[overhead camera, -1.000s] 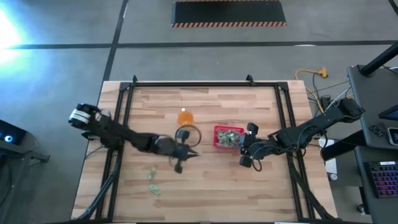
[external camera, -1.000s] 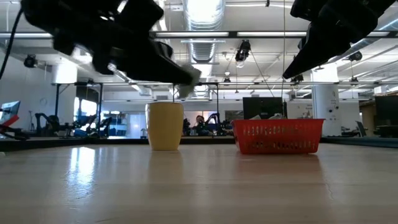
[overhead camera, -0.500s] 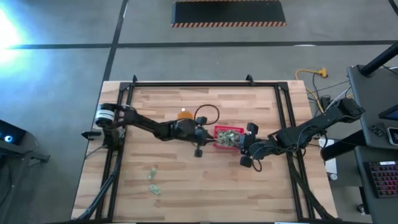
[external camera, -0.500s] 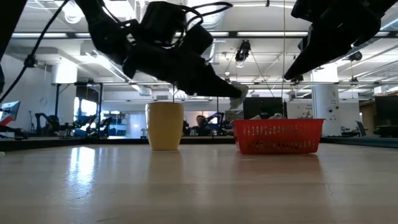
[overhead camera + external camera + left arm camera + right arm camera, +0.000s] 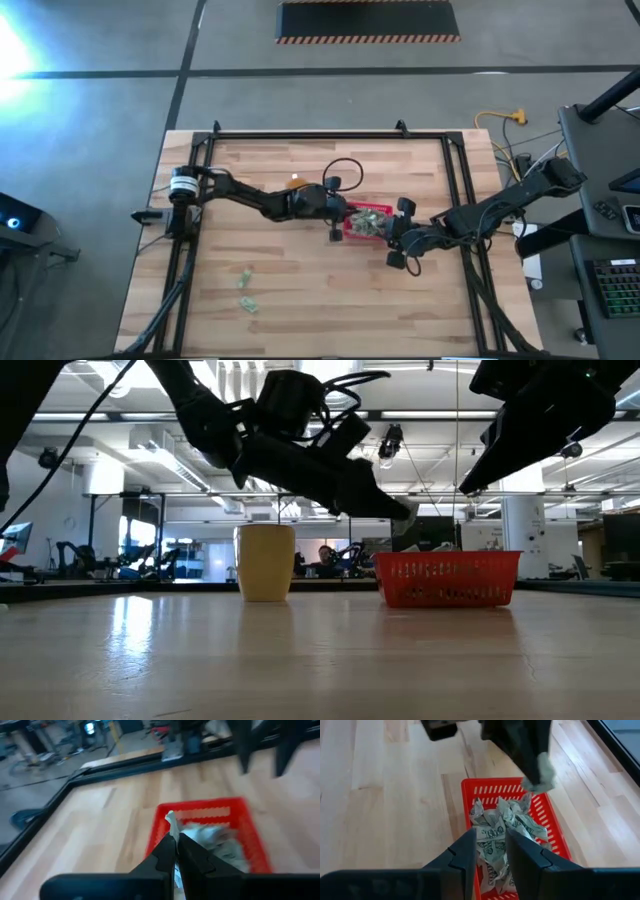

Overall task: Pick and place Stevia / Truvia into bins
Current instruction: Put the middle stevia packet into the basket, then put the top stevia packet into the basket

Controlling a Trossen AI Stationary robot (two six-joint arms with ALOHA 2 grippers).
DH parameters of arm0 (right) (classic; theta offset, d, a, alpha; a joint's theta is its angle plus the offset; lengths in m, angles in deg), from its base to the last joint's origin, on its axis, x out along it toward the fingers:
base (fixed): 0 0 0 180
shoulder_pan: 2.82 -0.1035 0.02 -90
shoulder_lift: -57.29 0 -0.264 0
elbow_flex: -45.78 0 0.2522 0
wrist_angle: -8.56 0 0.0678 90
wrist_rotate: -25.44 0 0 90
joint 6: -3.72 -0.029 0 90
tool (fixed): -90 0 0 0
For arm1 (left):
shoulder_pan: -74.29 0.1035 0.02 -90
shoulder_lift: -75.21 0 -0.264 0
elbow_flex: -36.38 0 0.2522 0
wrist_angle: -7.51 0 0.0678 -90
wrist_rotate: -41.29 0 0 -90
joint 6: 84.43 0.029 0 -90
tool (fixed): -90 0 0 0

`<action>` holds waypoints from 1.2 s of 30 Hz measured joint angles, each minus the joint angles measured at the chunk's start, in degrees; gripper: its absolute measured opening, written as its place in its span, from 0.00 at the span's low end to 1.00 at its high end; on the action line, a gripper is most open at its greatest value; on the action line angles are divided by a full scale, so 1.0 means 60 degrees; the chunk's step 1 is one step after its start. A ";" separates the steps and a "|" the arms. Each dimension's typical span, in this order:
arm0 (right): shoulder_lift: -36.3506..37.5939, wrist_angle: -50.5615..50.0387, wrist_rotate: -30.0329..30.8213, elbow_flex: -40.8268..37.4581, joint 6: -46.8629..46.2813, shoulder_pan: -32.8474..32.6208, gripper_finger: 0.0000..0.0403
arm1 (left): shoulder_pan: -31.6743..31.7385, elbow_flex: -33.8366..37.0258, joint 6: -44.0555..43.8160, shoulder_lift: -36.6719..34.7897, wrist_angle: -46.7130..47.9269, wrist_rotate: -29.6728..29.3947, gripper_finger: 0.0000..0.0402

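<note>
Spanning the scene, the worktop (image 5: pixel 400 290) carries the red basket (image 5: pixel 352 232) near its middle, with the orange cup (image 5: pixel 266 563) to its left. Reaching across, the left gripper (image 5: pixel 174 846) hangs over the basket's near rim, clenched on one sweetener packet (image 5: pixel 172 824), apparently positioned to drop it in. Beside the basket's other side the right gripper (image 5: pixel 489 851) waits, fingers parted and empty. Inside lies a heap of packets (image 5: pixel 506 827); two stray packets (image 5: pixel 244 288) remain close together on the wood.
</note>
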 joint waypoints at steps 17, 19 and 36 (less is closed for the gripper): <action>0.0000 0.0004 0.0000 -0.0032 -0.0004 0.0000 0.21 | 0.0029 -0.0020 0.0041 -0.0096 0.0204 -0.0397 0.31; 0.0000 0.0011 0.0000 -0.0032 -0.0004 0.0000 0.21 | -0.0059 -0.0006 0.0001 -0.0361 0.0596 -0.0350 0.35; 0.0000 0.0118 -0.0032 -0.0068 -0.0011 0.0000 0.18 | -0.1996 0.0864 -0.1571 -0.3944 0.7901 -0.0127 0.38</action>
